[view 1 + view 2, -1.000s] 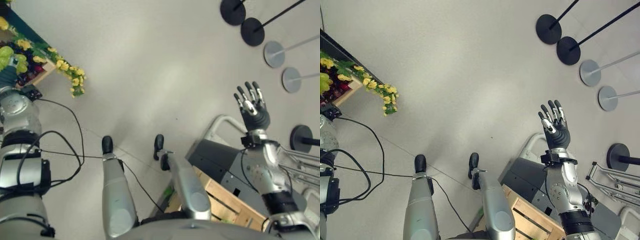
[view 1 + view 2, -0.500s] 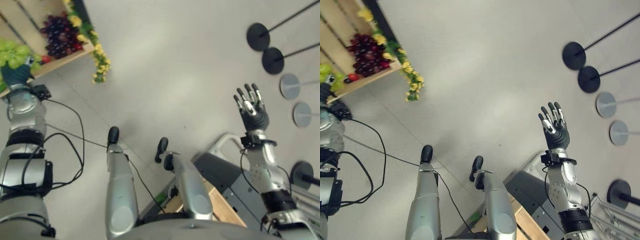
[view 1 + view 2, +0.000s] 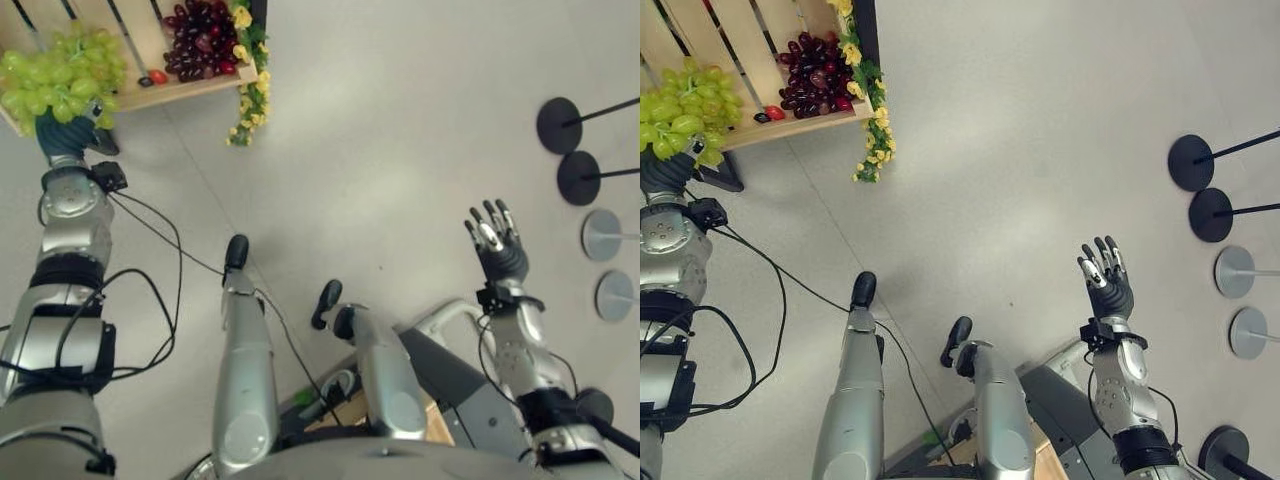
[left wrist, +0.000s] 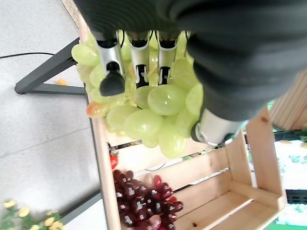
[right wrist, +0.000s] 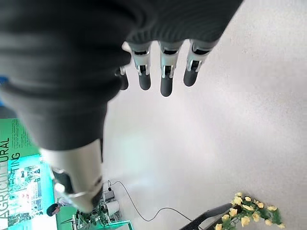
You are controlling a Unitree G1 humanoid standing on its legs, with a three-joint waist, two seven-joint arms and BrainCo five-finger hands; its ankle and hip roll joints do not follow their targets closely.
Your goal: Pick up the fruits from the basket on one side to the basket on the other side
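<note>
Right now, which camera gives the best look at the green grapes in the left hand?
The left wrist view: the green grapes sit close up, with the left hand curled around the bunch. Both eye views show the bunch small, at the arm's far end above the wooden crate that holds the purple grapes.

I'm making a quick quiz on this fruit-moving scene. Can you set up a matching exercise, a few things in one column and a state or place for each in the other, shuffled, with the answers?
Things:
1. green grapes
2. dark red grapes
3. right hand
4. yellow flowers

States or places:
A. fingers straight, holding nothing, raised over the bare floor
B. hanging along the edge of the wooden crate
C. lying in the wooden crate
D. gripped by the left hand

Pairs: 1-D, 2-C, 3-A, 4-B
</note>
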